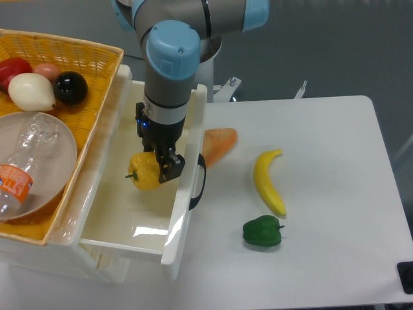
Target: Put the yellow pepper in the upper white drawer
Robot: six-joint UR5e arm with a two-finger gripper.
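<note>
Gripping the yellow pepper (144, 172): hand (159, 165).

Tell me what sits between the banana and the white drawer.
In the camera view, an orange carrot lies between the banana and the white drawer, by its black handle.

Bright, even light — sharp focus

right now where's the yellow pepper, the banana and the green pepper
yellow pepper (143, 173), fixed camera view, on its lumpy left side beside the tool
banana (267, 182), fixed camera view, on the middle of its curved body
green pepper (261, 232), fixed camera view, on the top of its body
</note>
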